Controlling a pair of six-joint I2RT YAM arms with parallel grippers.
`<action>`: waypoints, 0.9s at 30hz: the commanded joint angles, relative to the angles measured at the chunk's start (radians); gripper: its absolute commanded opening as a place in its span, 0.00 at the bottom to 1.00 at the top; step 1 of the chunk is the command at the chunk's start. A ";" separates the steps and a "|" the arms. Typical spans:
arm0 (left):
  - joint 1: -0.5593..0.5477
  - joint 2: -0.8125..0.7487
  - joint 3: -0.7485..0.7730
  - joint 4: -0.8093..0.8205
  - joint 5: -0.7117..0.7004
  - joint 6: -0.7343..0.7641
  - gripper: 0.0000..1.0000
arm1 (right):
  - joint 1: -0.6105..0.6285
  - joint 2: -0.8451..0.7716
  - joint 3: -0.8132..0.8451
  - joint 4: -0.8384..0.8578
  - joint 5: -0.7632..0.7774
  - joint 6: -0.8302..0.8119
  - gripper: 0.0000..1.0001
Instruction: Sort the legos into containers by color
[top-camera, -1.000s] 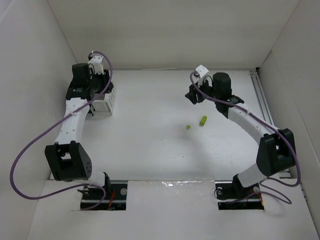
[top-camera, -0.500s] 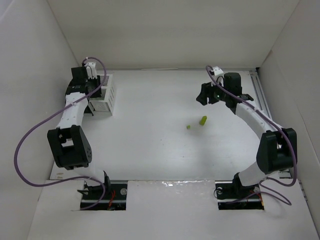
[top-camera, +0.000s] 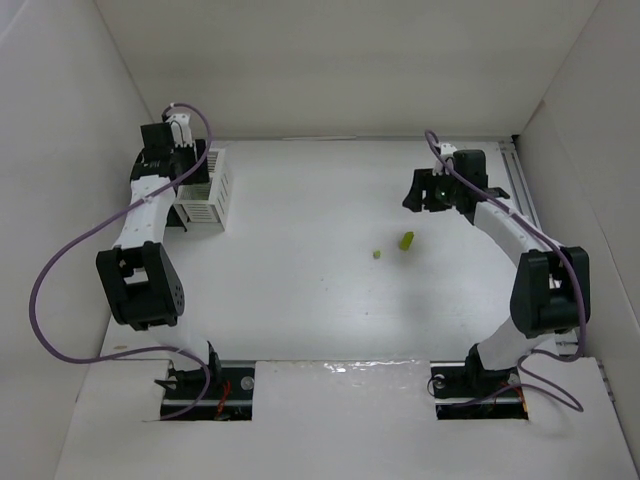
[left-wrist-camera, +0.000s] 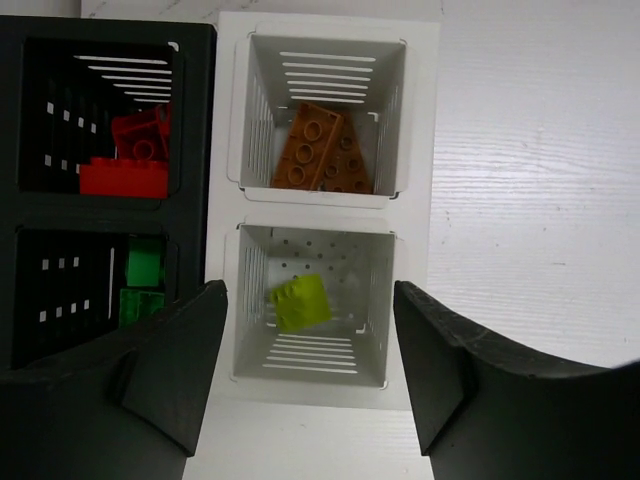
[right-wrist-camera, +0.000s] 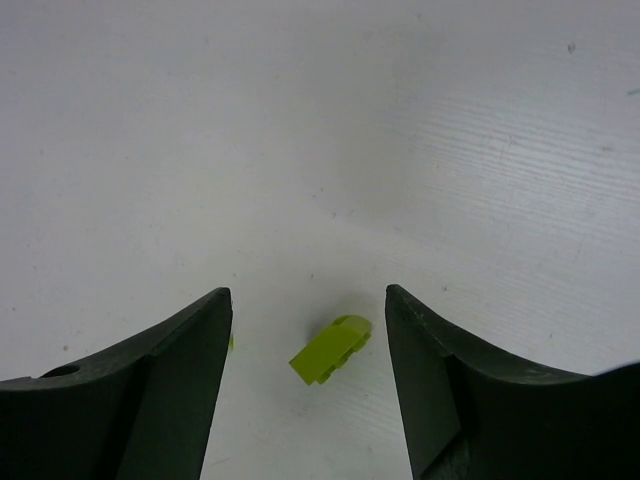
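The containers (left-wrist-camera: 420, 130) are a black pair and a white pair of slatted square bins, at the back left (top-camera: 212, 192). Red legos (left-wrist-camera: 130, 155) and green legos (left-wrist-camera: 140, 285) lie in the black bins. Orange legos (left-wrist-camera: 320, 150) fill the far white bin. A yellow-green lego (left-wrist-camera: 300, 303) is inside the near white bin, right under my open left gripper (left-wrist-camera: 308, 295) (top-camera: 188, 172), which holds nothing. My right gripper (right-wrist-camera: 307, 295) (top-camera: 422, 190) stands open above the table, with a yellow-green lego (right-wrist-camera: 332, 350) (top-camera: 406, 240) lying loose below it.
A smaller yellow-green piece (top-camera: 377, 254) lies left of the loose brick, and peeks out beside my right gripper's left finger (right-wrist-camera: 231, 342). White walls enclose the table. A metal rail (top-camera: 522, 190) runs along the right edge.
My left gripper has opened over the near white bin, and the yellow-green brick is now in it. The right gripper has opened and moved right and down, above the loose brick.
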 joint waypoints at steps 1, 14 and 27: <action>0.001 -0.062 0.044 0.035 0.035 -0.003 0.64 | -0.010 -0.013 0.039 -0.040 0.052 0.100 0.68; -0.074 -0.294 -0.102 0.188 0.016 -0.003 0.67 | 0.088 0.007 0.037 -0.202 0.279 0.301 0.63; -0.380 -0.271 -0.146 0.074 0.341 0.098 0.66 | -0.008 -0.045 0.011 -0.166 0.368 0.406 0.63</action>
